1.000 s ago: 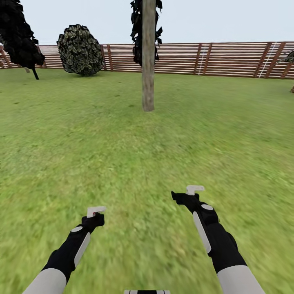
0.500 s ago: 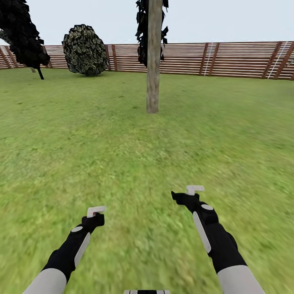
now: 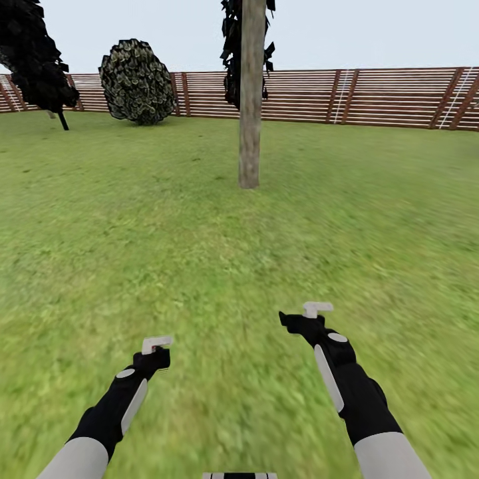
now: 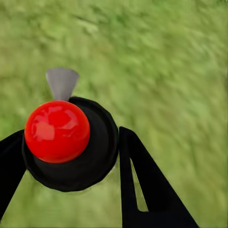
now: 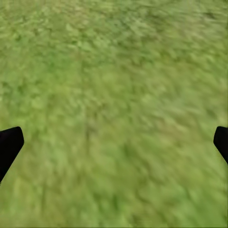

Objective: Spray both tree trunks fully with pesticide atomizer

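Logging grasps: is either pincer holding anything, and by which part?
Left pincer grips the atomizer by its round black body; right pincer is open, empty.

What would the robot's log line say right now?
place: lawn, tree trunk ahead | left fingers: gripping red-topped black sprayer | right fingers: open, empty

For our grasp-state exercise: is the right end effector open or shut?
Open. The right end effector has its fingertips wide apart, only lawn between them.

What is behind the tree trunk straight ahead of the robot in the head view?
Behind the tree trunk runs the brown slat fence, with dark foliage hanging beside the trunk. The trunk covers a narrow strip of fence and lawn; that strip cannot be seen.
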Controlling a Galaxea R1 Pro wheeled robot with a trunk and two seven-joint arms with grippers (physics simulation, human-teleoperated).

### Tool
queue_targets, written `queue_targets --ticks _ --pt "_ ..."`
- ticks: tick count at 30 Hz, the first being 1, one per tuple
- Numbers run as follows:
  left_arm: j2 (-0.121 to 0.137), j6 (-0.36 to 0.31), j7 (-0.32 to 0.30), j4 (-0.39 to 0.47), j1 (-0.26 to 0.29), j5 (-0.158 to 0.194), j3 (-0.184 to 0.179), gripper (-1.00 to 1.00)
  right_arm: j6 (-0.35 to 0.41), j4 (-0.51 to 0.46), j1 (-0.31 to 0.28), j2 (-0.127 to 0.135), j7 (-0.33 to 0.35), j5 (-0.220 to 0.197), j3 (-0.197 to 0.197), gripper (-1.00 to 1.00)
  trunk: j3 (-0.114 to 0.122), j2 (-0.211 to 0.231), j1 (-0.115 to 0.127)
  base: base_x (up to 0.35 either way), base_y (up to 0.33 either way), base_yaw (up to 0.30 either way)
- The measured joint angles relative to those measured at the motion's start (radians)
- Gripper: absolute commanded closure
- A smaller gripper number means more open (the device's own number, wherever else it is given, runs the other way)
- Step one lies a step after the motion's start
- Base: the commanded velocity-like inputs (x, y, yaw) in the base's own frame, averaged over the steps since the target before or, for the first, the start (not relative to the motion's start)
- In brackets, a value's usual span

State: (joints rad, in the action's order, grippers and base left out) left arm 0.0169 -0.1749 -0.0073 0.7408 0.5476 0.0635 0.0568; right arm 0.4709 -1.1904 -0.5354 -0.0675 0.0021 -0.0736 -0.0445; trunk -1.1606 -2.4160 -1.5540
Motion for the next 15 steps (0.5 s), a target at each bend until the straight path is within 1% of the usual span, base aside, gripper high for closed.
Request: queue_targets --ticks 15 --pt "0.000 0.002 0.001 0.000 0.000 0.000 0.000 1.00 0.000 0.000 0.000 0.000 -0.001 0.000 0.000 -1.00 0.000 0.000 0.000 0.338 0.000 0.000"
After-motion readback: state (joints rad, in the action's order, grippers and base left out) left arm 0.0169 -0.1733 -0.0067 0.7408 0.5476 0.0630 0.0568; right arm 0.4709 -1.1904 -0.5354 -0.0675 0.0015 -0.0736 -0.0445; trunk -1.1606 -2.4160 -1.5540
